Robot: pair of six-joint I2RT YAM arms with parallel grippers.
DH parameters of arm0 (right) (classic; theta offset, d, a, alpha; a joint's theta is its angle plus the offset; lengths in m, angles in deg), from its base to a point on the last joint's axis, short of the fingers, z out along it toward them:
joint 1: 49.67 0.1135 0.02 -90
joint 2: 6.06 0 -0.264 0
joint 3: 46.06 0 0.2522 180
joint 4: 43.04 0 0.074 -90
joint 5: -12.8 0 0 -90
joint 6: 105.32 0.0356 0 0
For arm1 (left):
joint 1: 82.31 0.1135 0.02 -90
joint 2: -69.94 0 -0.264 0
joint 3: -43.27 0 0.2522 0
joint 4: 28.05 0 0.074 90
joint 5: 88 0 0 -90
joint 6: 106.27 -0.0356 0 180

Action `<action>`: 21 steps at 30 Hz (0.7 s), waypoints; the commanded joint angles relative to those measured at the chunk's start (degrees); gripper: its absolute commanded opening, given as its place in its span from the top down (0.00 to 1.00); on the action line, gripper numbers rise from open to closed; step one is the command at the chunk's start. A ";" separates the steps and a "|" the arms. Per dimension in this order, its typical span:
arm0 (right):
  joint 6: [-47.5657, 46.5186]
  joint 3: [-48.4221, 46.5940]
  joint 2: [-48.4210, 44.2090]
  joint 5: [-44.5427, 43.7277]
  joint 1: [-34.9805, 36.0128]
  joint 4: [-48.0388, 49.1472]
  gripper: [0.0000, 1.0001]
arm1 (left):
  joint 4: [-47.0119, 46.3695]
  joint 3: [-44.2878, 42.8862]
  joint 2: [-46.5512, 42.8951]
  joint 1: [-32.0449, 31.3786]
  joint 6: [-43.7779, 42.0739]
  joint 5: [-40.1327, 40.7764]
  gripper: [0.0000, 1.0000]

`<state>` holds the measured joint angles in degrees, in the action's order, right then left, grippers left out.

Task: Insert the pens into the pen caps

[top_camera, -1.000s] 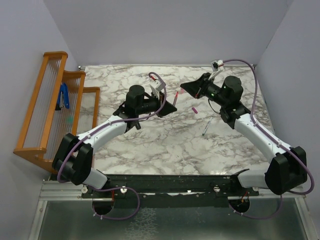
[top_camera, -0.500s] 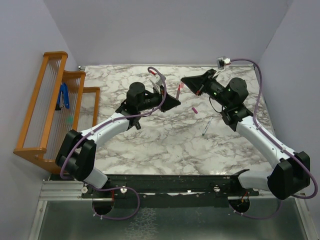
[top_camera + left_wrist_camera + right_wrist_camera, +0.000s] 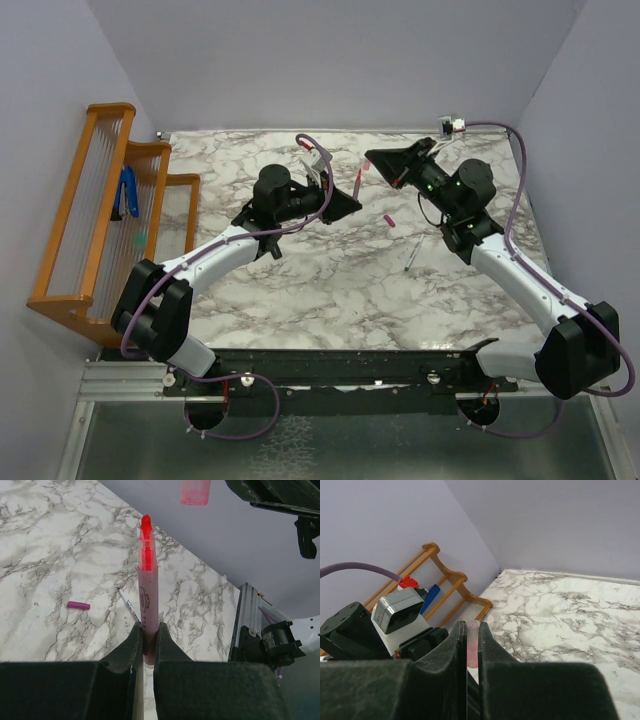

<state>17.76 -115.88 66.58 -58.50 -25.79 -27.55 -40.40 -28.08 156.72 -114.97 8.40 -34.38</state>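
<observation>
Above the marble table (image 3: 330, 290), toward its far side, both arms meet for the capping step. The left gripper (image 3: 148, 632) is clamped fully shut on the pinkish-white pen (image 3: 148, 595), with the red tip pointing up and outward. The right gripper (image 3: 469, 630) is nearly closed, pinching the pale pink cap (image 3: 195, 491). The cap hangs just beyond the tip, apart from it and slightly offset.

Judgement: alignment is under way and insertion is not yet made. The next move calls for lining the cap mouth up with the tip, then a straight push.

Against the frame a second earlier, the pen has been raised and tilted, and the right gripper has shifted toward the far wall.

The magenta cap (image 3: 389, 220) and greyish pen (image 3: 411, 258) lie loose on the table.
</observation>
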 commanded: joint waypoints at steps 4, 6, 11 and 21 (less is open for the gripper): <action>-1.13 0.86 1.50 -3.36 1.23 3.28 1.00 | -1.84 -0.78 0.49 -0.16 0.14 -1.17 1.00; -1.34 0.48 2.00 -3.57 1.55 3.16 1.00 | -1.93 -0.78 0.49 -0.21 0.12 -1.17 1.00; -2.16 0.18 2.69 -4.18 2.35 3.09 1.00 | -1.92 -0.78 0.23 -0.18 -0.04 -1.08 1.00; -2.62 1.08 2.70 -4.75 3.10 3.13 1.00 | -1.93 -0.78 0.14 -0.20 -0.32 -1.06 1.00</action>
<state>16.47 -115.46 68.94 -61.52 -23.37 -25.93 -40.38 -28.08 156.74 -114.97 8.35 -34.42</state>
